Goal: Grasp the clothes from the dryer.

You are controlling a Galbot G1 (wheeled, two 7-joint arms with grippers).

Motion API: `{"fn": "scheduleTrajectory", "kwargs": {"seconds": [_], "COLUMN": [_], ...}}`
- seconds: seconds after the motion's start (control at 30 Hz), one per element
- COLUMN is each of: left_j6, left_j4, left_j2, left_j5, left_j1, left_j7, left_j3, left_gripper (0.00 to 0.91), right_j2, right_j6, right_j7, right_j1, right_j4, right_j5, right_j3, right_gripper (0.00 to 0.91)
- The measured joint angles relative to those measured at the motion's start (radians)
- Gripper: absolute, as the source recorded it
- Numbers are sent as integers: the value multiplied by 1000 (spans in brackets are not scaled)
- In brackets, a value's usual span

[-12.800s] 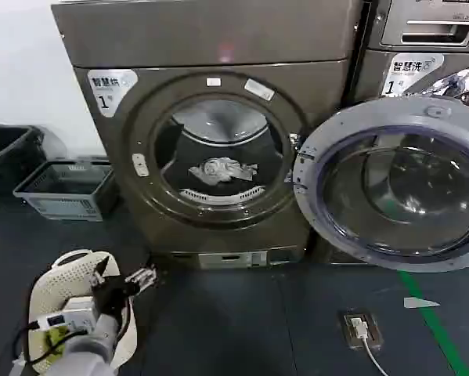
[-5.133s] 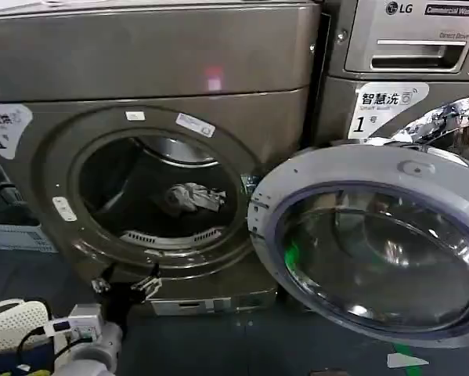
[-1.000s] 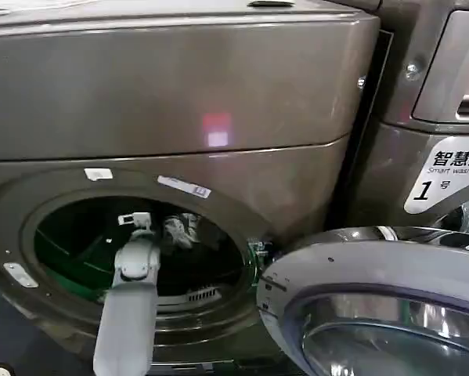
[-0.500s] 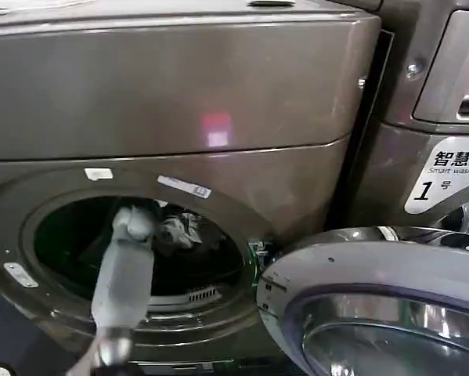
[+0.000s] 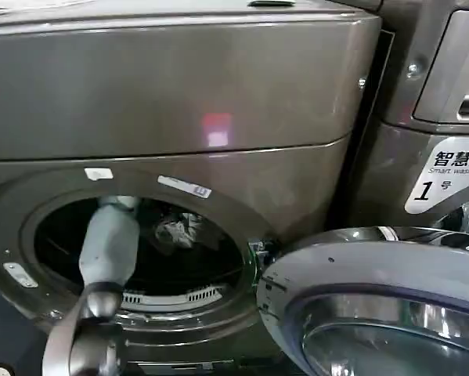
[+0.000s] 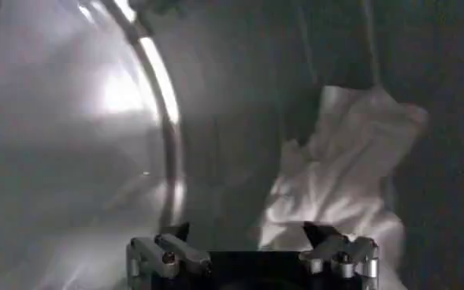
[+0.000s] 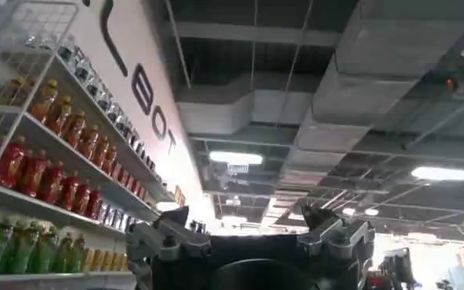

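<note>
The dryer [image 5: 179, 86] is a bronze-grey front-loader, and its round porthole stands open. The clothes [image 5: 175, 229], a small white and pale grey bunch, lie at the back of the dark drum. My left arm [image 5: 109, 243] reaches through the porthole to the left of the bunch. In the left wrist view my left gripper [image 6: 247, 235] is open, with the clothes [image 6: 350, 165] just ahead of it and off to one finger's side, not between the fingers. My right gripper [image 7: 246, 217] is open, holds nothing and points up at a ceiling.
The dryer's round glass door [image 5: 375, 305] hangs open at the lower right. A second machine [image 5: 445, 117] with a white sticker marked 1 stands to the right. The drum's shiny curved wall [image 6: 74, 142] is close beside my left gripper. Shelves of bottles [image 7: 42, 165] show in the right wrist view.
My left arm has swung left and pushed farther into the drum; its gripper is hidden past the rim. The clothes have not moved.
</note>
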Motion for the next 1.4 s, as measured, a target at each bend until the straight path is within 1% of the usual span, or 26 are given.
{"fn": "scheduleTrajectory", "kwargs": {"seconds": [0.23, 0.5, 0.9, 0.93, 1.03, 1.1, 1.13, 1.17, 1.4], "left_j6": [-14, -37, -53, -54, -59, -62, -62, -61, -66], "left_j4": [58, 121, 183, 185, 192, 194, 195, 198, 204], "left_j2": [13, 4, 0, 2, 7, 9, 10, 10, 12], "left_j5": [16, 17, 11, 10, 6, 2, 1, 0, -11], "left_j1": [-21, -40, -33, -31, -30, -29, -28, -29, -27], "left_j7": [-58, -139, -139, -138, -131, -125, -123, -122, -104], "left_j3": [4, 7, 2, 1, 0, -1, -1, -1, -2], "left_gripper": [907, 907, 907, 148, 125, 91, 34, 0, 0], "right_j2": [11, 21, 24, 24, 26, 28, 29, 29, 31], "right_j6": [5, 5, 7, 7, 7, 7, 7, 7, 7], "right_j7": [0, 0, 0, 0, 0, 0, 0, 0, 0], "right_j1": [15, 32, 43, 44, 47, 50, 52, 52, 54], "right_j4": [7, 20, 27, 27, 28, 28, 30, 31, 33], "right_j5": [-5, -13, -18, -19, -20, -20, -20, -20, -20], "right_j3": [-18, -39, -51, -53, -57, -60, -62, -63, -66], "right_gripper": [907, 907, 907, 907, 907, 907, 907, 907, 907]}}
